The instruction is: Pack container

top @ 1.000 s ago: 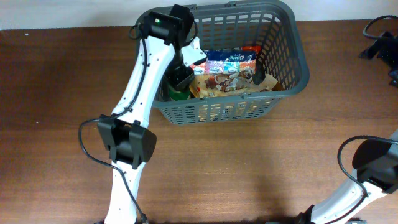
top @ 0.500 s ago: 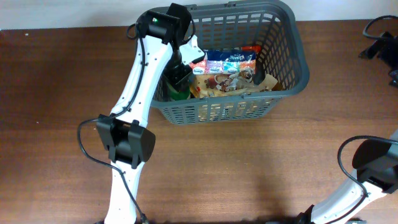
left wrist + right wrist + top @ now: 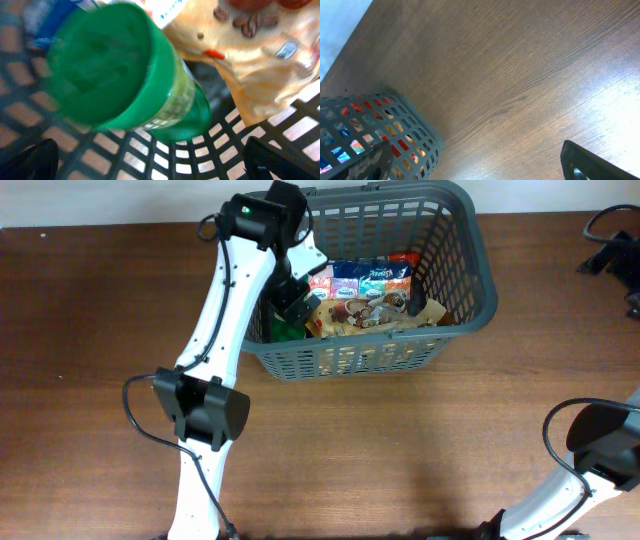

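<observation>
Brown table, grey container, jar inside

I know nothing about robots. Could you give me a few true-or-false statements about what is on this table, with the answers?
1. The grey basket stands on a wooden table. True.
2. The basket is empty. False: it holds snack packets and a green-lidded jar.
3. The left arm reaches into the basket. True.
4. The left pincer is clamped on the jar. False: its fingers stand wide apart, and the jar lies tilted on the basket floor, not gripped.
5. The right arm is also inside the basket. False: it is over the right side of the table, well away from the basket.
</observation>
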`<control>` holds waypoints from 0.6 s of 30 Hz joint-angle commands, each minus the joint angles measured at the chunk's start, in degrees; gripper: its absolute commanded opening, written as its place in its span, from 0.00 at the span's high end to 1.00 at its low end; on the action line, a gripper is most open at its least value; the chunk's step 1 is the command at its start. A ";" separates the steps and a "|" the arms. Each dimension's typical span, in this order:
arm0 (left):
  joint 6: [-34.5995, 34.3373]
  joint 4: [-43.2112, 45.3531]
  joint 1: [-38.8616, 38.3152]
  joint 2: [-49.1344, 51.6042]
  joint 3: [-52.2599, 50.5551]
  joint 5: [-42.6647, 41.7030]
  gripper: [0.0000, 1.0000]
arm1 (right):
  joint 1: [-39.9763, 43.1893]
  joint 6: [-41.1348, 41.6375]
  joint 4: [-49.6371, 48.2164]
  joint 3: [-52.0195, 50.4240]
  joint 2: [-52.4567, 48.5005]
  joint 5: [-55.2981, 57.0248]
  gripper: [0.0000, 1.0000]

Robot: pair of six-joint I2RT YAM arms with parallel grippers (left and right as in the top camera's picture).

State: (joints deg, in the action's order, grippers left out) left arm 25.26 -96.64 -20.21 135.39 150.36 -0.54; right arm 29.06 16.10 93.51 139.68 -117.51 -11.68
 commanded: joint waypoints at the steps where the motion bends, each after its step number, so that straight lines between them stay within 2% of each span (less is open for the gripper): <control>1: -2.08 -0.04 0.13 -4.15 5.81 0.39 0.01 | -0.22 0.07 0.15 -0.13 -0.31 -0.09 0.01; 6: -2.10 -0.04 0.13 -7.52 10.03 0.37 0.01 | -0.22 0.07 0.15 -0.13 -0.31 -0.09 0.01; 9: -4.66 -0.04 0.20 -11.19 10.05 1.46 0.01 | -0.20 0.04 0.15 -0.13 -0.31 -0.11 0.01; 11: -12.02 0.39 2.10 -17.81 11.10 12.81 0.01 | -0.15 0.07 0.11 -0.13 -0.31 -0.07 0.01; 13: -15.82 1.68 5.40 -22.49 11.34 17.97 0.01 | -0.15 0.07 -0.15 -0.13 -0.31 0.44 0.01; 18: -24.26 3.96 21.75 -30.73 11.32 18.18 0.01 | -0.17 0.13 -0.92 -0.13 -0.31 -1.46 0.01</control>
State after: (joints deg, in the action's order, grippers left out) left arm 8.97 -92.79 -6.20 109.16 160.79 14.24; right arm 29.06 16.12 92.90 139.68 -117.51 -11.70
